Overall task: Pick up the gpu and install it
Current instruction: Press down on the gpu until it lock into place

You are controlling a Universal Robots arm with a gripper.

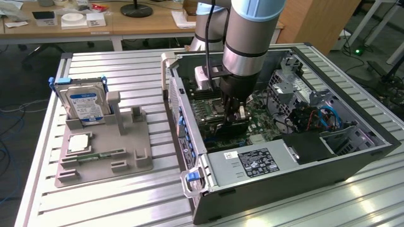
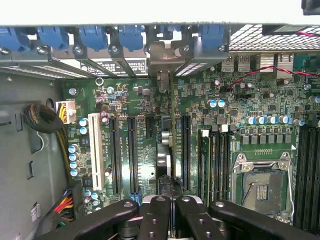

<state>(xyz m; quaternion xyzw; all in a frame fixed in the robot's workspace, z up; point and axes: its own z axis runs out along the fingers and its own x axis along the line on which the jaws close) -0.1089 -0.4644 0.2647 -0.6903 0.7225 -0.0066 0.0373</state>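
The gpu (image 2: 168,125) is a thin dark card seen edge-on, standing upright in a motherboard slot inside the open computer case (image 1: 353,158). Its metal bracket (image 2: 162,55) rests against the case's rear slots. My gripper (image 2: 171,200) is shut, its fingertips pressed together right over the card's upper edge, at the end away from the bracket. I cannot tell whether they pinch that edge or only rest on it. In the exterior view my gripper (image 1: 235,113) reaches down into the case, just above the dark gpu (image 1: 226,127).
A grey parts holder (image 1: 101,156) on the exterior view's left carries a silver hard drive with a blue label (image 1: 85,104) and a green memory stick (image 1: 94,155). Inside the case are the power supply (image 1: 249,163), cable bundles (image 1: 309,116) and the CPU socket (image 2: 262,182).
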